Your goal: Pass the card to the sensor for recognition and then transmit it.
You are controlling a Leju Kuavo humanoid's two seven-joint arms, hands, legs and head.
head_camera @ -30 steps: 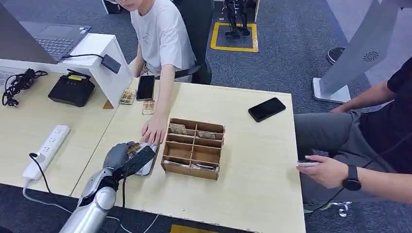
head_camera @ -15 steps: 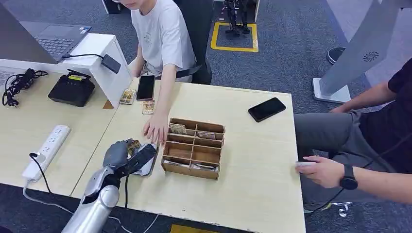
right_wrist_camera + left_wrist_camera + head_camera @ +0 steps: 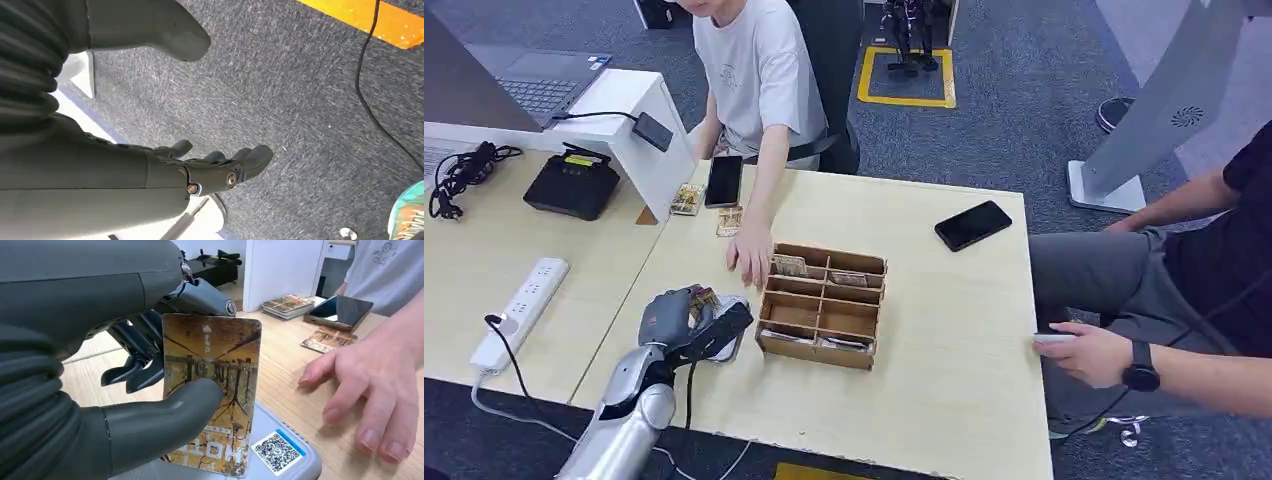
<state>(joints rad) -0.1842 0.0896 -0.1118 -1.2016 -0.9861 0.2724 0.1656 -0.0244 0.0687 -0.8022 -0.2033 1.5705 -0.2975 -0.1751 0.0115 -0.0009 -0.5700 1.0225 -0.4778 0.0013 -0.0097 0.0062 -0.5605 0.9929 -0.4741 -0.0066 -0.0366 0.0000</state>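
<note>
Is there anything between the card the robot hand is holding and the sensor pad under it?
Nothing visible. The left robot hand holds the card upright directly over the sensor; the person's hand rests on the table beside it, not between them.

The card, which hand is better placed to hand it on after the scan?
The left. The left hand already holds the card between thumb and fingers, right over the sensor on the table. The right hand hangs empty over the carpet.

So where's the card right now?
The card is in the robot's left hand, held just above the grey sensor, left of the wooden box.
</note>
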